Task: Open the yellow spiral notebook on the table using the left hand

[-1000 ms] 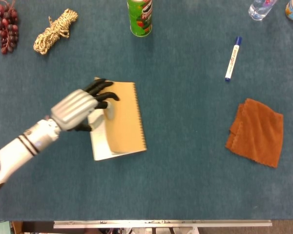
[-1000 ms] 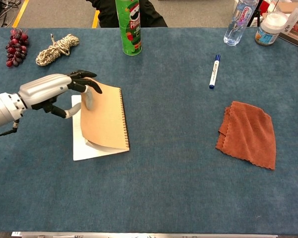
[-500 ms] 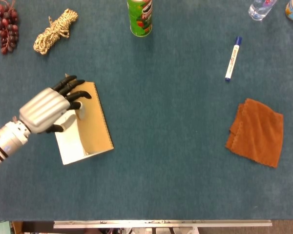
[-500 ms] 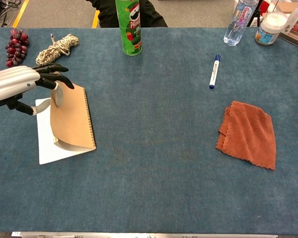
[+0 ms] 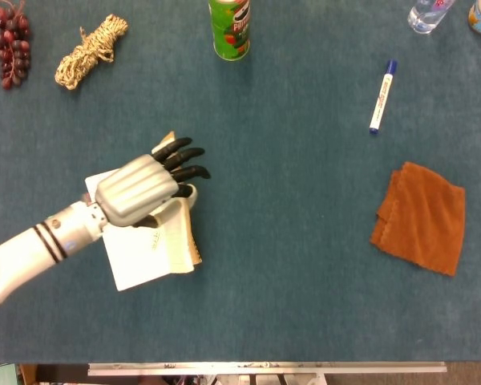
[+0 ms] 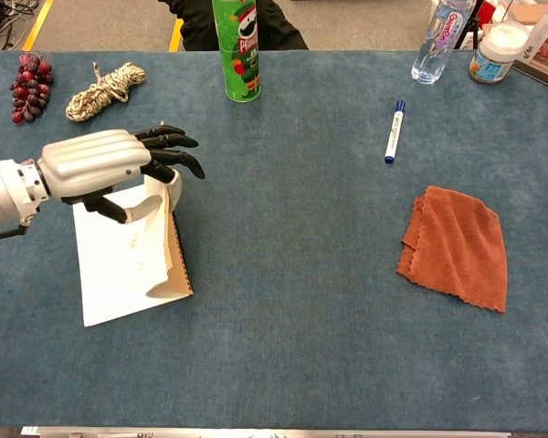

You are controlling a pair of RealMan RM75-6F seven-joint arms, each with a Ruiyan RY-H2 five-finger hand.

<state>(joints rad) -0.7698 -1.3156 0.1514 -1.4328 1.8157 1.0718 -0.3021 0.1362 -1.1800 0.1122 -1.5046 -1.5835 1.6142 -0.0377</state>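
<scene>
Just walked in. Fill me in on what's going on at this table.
The left robot hand is opening a yellow spiral notebook on the blue table. It holds the cover lifted and curled up on edge, with a white inside page exposed. The right robot hand is not in view. Grapes, a rope bundle, a green can, a marker and an orange cloth lie untouched.

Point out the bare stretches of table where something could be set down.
Largest bare patch: the middle, between the notebook under the left hand and the orange cloth. The whole front strip is bare too. Crowded: the far edge, with grapes, rope, Pringles can, marker and bottle.
</scene>
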